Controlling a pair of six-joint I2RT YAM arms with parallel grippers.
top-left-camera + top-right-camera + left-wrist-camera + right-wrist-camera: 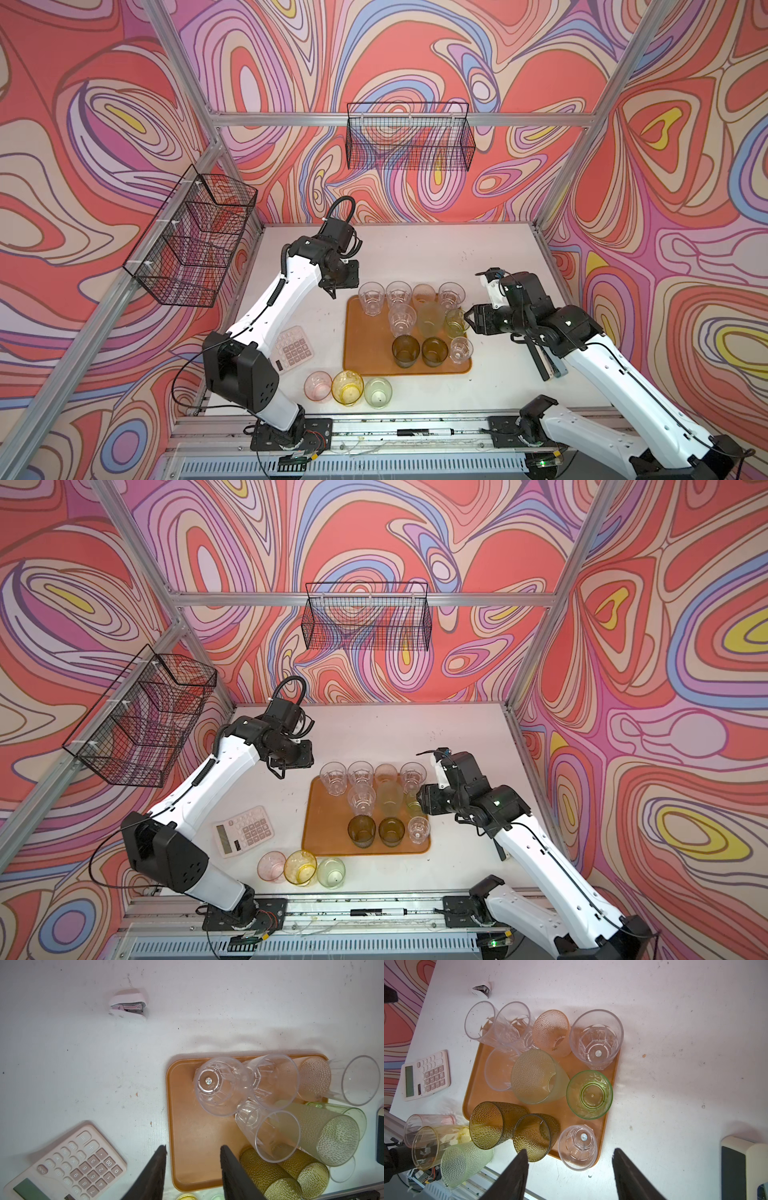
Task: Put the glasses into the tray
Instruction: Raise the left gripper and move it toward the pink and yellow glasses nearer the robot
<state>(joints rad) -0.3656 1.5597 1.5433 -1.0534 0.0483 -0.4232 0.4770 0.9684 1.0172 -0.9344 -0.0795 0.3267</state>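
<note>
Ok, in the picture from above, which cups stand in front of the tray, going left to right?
pink glass → yellow glass → pale green glass, all outside the tray.

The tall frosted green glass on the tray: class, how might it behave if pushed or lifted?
The tall frosted green glass probably tips, being taller than its neighbours. Its dimpled wall likely resists slipping. Pushed, it may knock the clear glass beside it.
</note>
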